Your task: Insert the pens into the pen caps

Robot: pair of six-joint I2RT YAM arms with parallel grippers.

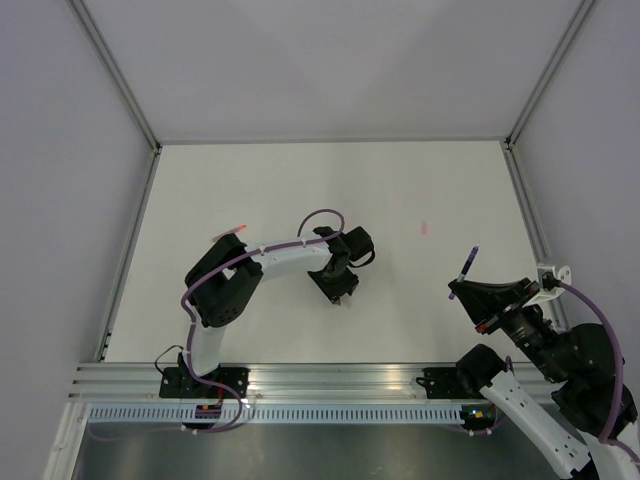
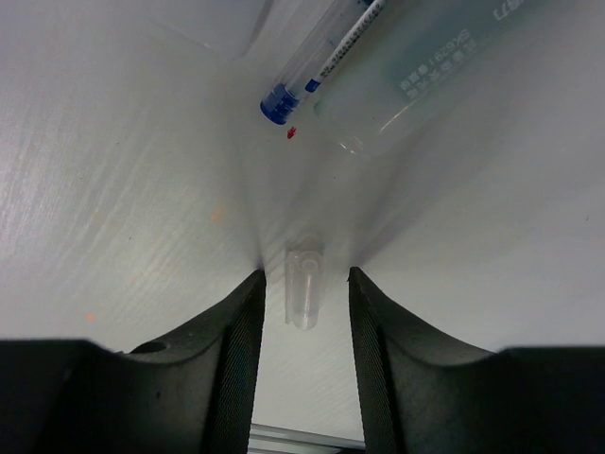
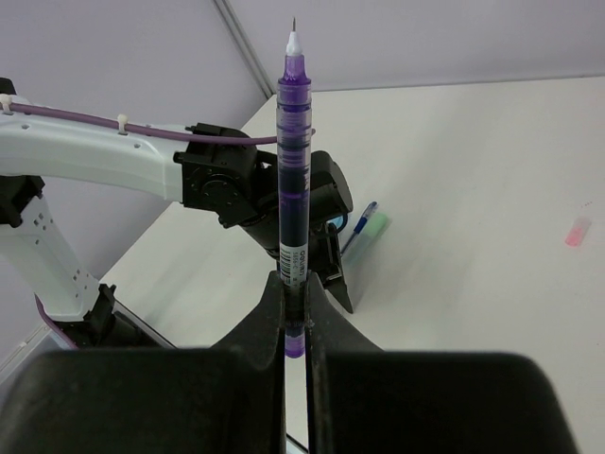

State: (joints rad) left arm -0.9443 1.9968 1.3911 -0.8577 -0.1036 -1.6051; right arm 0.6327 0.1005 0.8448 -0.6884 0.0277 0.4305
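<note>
My left gripper point(image 2: 305, 276) is open and low over the table. A short clear pen cap point(image 2: 303, 288) lies between its fingertips, touching neither. Beyond it lie a blue pen point(image 2: 317, 61) and a thicker mint green tube point(image 2: 416, 76), side by side. My right gripper point(image 3: 295, 295) is shut on a purple pen point(image 3: 294, 170) and holds it off the table, tip pointing away. In the top view the left gripper point(image 1: 342, 288) is mid-table and the right gripper point(image 1: 468, 292) holds the purple pen point(image 1: 465, 270) at the right. A pink cap point(image 1: 424, 228) lies between them, farther back.
A red-pink pen point(image 1: 235, 232) lies by the left arm's elbow. The pink cap point(image 3: 577, 230) also shows at the right of the right wrist view. Grey walls with metal frame posts point(image 1: 120, 80) enclose the white table point(image 1: 330, 180). An aluminium rail point(image 1: 330, 380) runs along the near edge.
</note>
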